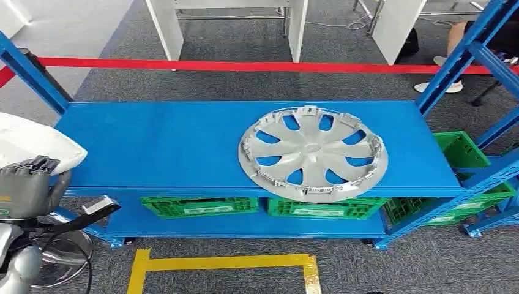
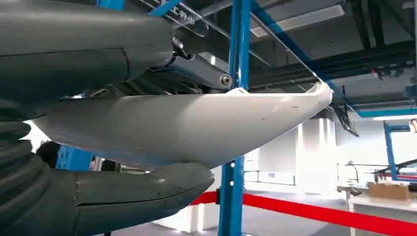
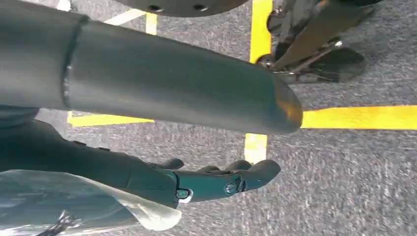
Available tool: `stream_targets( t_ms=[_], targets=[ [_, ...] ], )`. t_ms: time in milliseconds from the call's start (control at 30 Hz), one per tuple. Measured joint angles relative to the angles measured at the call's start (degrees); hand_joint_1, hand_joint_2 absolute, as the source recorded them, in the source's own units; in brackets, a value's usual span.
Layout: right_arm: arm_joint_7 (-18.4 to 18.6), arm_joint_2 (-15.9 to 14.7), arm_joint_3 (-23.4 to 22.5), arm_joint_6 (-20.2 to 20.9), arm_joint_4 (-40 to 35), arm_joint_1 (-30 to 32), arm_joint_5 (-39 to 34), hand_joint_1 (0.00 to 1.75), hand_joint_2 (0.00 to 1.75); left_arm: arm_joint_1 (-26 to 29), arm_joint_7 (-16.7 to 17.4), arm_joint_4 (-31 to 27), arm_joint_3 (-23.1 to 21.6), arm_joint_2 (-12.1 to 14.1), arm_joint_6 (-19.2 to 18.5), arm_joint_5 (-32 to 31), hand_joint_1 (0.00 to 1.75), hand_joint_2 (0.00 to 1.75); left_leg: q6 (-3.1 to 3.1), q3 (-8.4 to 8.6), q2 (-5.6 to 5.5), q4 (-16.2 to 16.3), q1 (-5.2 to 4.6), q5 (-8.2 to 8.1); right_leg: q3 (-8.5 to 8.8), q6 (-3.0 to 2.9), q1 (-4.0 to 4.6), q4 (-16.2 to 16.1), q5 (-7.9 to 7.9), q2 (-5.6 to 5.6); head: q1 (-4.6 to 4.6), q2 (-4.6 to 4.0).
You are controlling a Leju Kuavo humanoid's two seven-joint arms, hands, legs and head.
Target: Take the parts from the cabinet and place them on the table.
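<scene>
A silver wheel cover (image 1: 313,153) lies flat on the blue shelf (image 1: 153,141), right of centre, its near rim reaching the shelf's front edge. At the far left my left hand (image 1: 27,184) holds a white curved part (image 1: 30,144), off the shelf's left end. The left wrist view shows that white curved part (image 2: 196,128) gripped between the thumb (image 2: 137,191) and the fingers above it. My right hand (image 3: 147,88) hangs over the grey carpet, fingers (image 3: 221,182) apart and holding nothing.
Green crates (image 1: 199,205) sit on the lower shelf, and more green crates (image 1: 465,153) stand at the right. Blue uprights (image 1: 453,67) frame both ends. A red barrier tape (image 1: 245,64) runs behind the shelf. Yellow floor tape (image 1: 220,263) marks the carpet in front. A person's foot (image 1: 440,86) shows at the back right.
</scene>
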Motion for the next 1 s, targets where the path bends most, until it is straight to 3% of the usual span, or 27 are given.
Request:
stream_targets(
  t_ms=[33,100,167,200,267,333,367,400,433,500,533,567,667,700,733,767,800,833,867,900,933,1000],
  targets=[
    [0.02,0.0,0.0,0.07,0.02,-0.11,0.0,0.0,0.0,0.13,0.0,-0.2,0.18,0.09,0.13,-0.07,1.75,1.75,-0.42,-0.59,0.0,0.17,-0.17,-0.11,1.39,-0.19,0.26,-0.69,-1.35,0.3,0.0,0.0],
    [0.13,0.04,0.0,0.15,0.02,-0.21,-0.13,0.0,0.0,0.39,-0.02,-0.7,0.31,0.5,0.37,-0.55,1.75,1.75,-1.12,-1.02,-0.13,0.91,-0.18,0.19,0.84,-0.58,0.37,-1.1,-0.82,0.44,0.07,0.0],
    [0.26,0.07,0.0,0.17,0.04,-0.36,-0.15,0.0,0.0,0.96,-0.02,-1.31,0.57,1.01,0.77,-0.83,1.75,1.75,-1.8,-1.75,-0.17,1.02,-0.17,0.53,0.48,-1.46,0.4,-1.55,-1.25,0.43,0.02,0.0],
    [0.35,0.18,0.0,0.22,0.04,-0.35,-0.18,0.0,0.0,1.21,-0.02,-1.44,0.66,1.33,0.9,-0.9,1.75,1.75,-2.14,-2.1,0.02,1.5,-0.06,-0.22,0.18,-2.05,0.07,-1.89,-0.91,0.22,0.02,0.0],
    [0.39,0.2,0.0,0.24,0.04,-0.36,-0.31,0.0,0.0,1.4,-0.02,-1.79,0.74,1.73,1.09,-1.01,1.75,1.75,-2.71,-3.96,0.37,6.38,0.04,-4.6,-0.5,-2.79,0.23,-1.88,-0.4,-0.04,-0.35,0.0],
    [0.42,0.22,-0.02,0.26,0.07,-0.33,-0.33,0.0,0.0,1.58,-0.02,-1.82,0.77,1.77,1.12,-1.07,1.75,1.75,-3.01,-7.05,0.38,15.27,0.16,-9.21,-1.29,-3.18,0.56,-1.86,0.18,-0.49,-0.33,0.0],
    [0.42,0.24,0.0,0.26,0.07,-0.33,-0.33,0.0,0.0,1.76,-0.02,-1.81,0.77,1.77,1.12,-1.07,1.75,1.75,-3.0,-7.67,0.38,17.83,0.19,-9.96,-1.72,-3.23,0.73,-1.84,0.52,-0.63,-0.33,0.0],
    [0.42,0.24,0.0,0.26,0.07,-0.34,-0.33,0.0,0.0,1.9,0.07,-1.79,0.77,1.83,1.12,-1.07,1.75,1.75,-2.88,-7.05,0.38,17.56,0.19,-9.13,-2.1,-3.27,0.9,-1.84,0.85,-0.76,-0.33,0.0],
    [0.42,0.24,0.0,0.31,0.07,-0.37,-0.33,0.0,0.0,1.96,0.31,-1.82,0.77,1.92,1.12,-1.07,1.75,1.75,-2.64,-5.47,0.39,15.09,0.18,-7.33,-2.46,-3.27,1.09,-1.84,1.18,-0.84,-0.33,0.0],
    [0.59,0.26,0.0,0.33,0.07,-0.51,-0.35,0.0,0.0,2.12,1.07,-2.08,0.77,2.67,1.16,-1.07,1.75,1.75,-1.81,0.29,0.39,5.11,0.08,-2.79,-3.01,-3.23,1.38,-1.84,1.86,-0.86,-0.31,0.0],
    [0.74,0.37,0.0,0.31,0.07,-0.53,-0.42,0.0,0.0,2.12,1.38,-2.41,0.77,3.02,1.25,-1.07,1.75,1.75,-1.31,2.62,0.49,0.52,-0.14,-3.0,-3.21,-3.11,1.39,-1.85,2.22,-0.91,-0.29,0.0],
    [0.79,0.5,0.0,0.28,0.07,-0.58,-0.55,0.0,0.0,2.2,1.47,-2.62,0.77,3.21,1.31,-1.09,1.75,1.75,-1.38,3.27,0.5,-0.82,-0.32,-2.95,-3.54,-2.7,1.57,-1.9,2.64,-0.89,-0.19,0.0],
    [0.92,0.59,-0.02,0.24,0.07,-0.6,-0.75,0.0,0.0,2.67,1.51,-3.19,1.09,3.52,1.6,-1.09,1.75,1.75,-0.86,2.49,0.47,-0.9,-0.96,-1.84,-3.63,-1.61,1.03,-2.51,4.05,-0.9,-0.2,0.0],
    [0.92,0.59,-0.02,0.28,0.09,-0.53,-0.79,0.0,0.0,2.78,1.42,-3.26,1.16,3.52,1.66,-1.09,1.75,1.75,-0.45,2.18,0.6,-1.91,-0.46,-0.81,-3.97,-1.29,1.18,-2.43,3.9,-0.78,-0.3,0.0],
    [0.9,0.59,-0.02,0.24,0.09,-0.57,-0.81,0.0,0.0,2.74,1.36,-3.32,1.23,3.54,1.73,-1.16,1.75,1.75,-0.04,1.73,0.87,-2.04,-0.36,-0.02,-4.65,-1.11,1.09,-1.77,2.01,-0.5,-0.2,0.0],
    [0.92,0.59,-0.02,0.24,0.09,-0.56,-0.88,0.0,0.0,2.78,1.31,-3.48,1.27,3.56,1.86,-1.16,1.75,1.75,0.42,0.91,0.88,-2.04,-0.33,0.56,-5.8,-0.96,1.15,0.84,-1.46,-0.45,-0.02,0.0],
    [0.92,0.61,-0.02,0.26,0.09,-0.56,-0.96,0.0,0.0,2.97,1.18,-3.54,1.36,3.5,1.93,-1.18,1.75,1.75,0.43,0.11,0.88,-1.96,-0.34,1.13,-6.75,-0.83,1.12,4.9,-4.81,-0.45,0.09,0.0],
    [0.92,0.66,-0.02,0.26,0.11,-0.58,-1.03,0.0,0.0,3.14,1.18,-3.54,1.44,3.5,1.95,-1.2,1.75,1.75,0.45,-0.66,0.89,-1.92,-0.37,1.7,-7.74,-0.69,1.09,9.15,-7.16,-0.44,-0.02,0.0],
    [0.9,0.66,-0.02,0.26,0.11,-0.61,-1.03,0.0,0.0,3.2,1.18,-3.54,1.55,3.47,1.95,-1.2,1.75,1.75,0.41,-1.49,0.91,-1.81,-0.38,2.28,-8.38,-0.54,1.09,12.68,-8.24,-0.45,0.04,0.0],
    [0.9,0.66,-0.02,0.26,0.09,-0.62,-1.03,0.0,0.0,3.27,1.16,-3.54,1.73,3.39,1.95,-1.2,1.75,1.75,0.33,-2.36,0.92,-1.66,-0.37,2.8,-8.14,-0.44,1.09,14.31,-7.53,-0.45,0.02,0.0],
    [0.81,0.66,-0.02,0.28,0.09,-0.62,-1.03,0.0,0.0,3.39,1.16,-3.54,1.92,3.32,1.97,-1.2,1.75,1.75,0.19,-3.18,0.92,-1.43,-0.32,3.26,-6.67,-0.36,1.08,13.42,-5.57,-0.45,0.04,0.0],
    [0.33,0.66,-0.02,0.24,0.09,-0.62,-1.23,0.0,0.0,3.66,0.81,-3.54,2.3,3.17,2.28,-1.2,1.75,1.75,-0.25,-4.66,0.9,-0.77,-0.16,3.94,-0.82,-0.34,0.95,5.67,-1.72,-0.45,0.02,0.0]
  ],
)
